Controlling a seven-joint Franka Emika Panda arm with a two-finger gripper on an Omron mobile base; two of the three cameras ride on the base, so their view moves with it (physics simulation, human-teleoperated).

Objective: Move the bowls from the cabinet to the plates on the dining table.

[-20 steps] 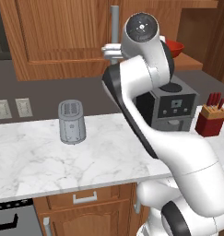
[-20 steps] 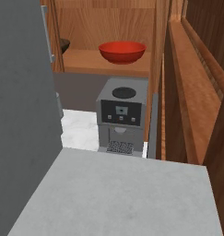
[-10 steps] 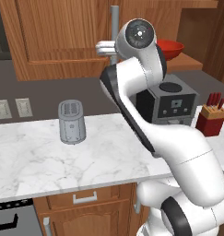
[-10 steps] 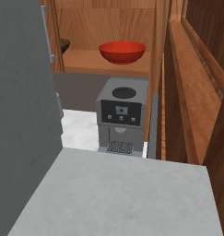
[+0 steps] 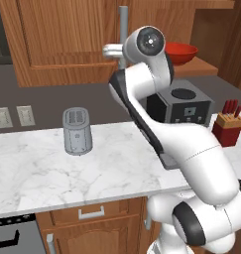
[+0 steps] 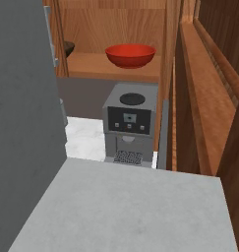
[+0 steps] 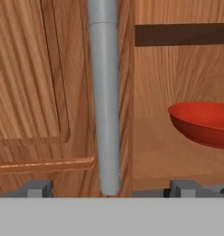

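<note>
door (image 7: 35, 92): shut left leaf of the cabinet, wood panel, left of the left finger and behind it
left finger (image 7: 37, 188): grey tip low in hand view, just left of the handle, not touching it
handle (image 7: 104, 97): long grey bar on the door edge, upright, sits between the two fingers; lower end just above the tips
gripper (image 7: 111, 189): fingers wide apart, straddling the handle, nothing clamped; looks lined up to grab it
right finger (image 7: 187, 188): grey tip right of the handle, in front of the open shelf
shelf (image 7: 168, 156): right cabinet half open, wood floor beyond the right finger
red bowl (image 7: 203, 122): on the shelf, right of the right finger and further back; in right base view (image 6: 130, 55) above the coffee machine (image 6: 130, 123)
dark bowl (image 6: 68, 47): only an edge shows at left of the shelf, behind the shut door; likely why the door needs opening
step: judged as pre-grasp on the handle, no bowl moved yet
risk 1: closing off-centre or too near the bar's end, so fingers slide off when pulling
risk 2: pulling straight instead of along the hinge arc, grip twists loose or arm strains
risk 3: door swinging into the arm elbow (image 5: 142, 99), which sits near the cabinet front
risk 4: right finger drifting right could nudge the red bowl on the shelf
</note>
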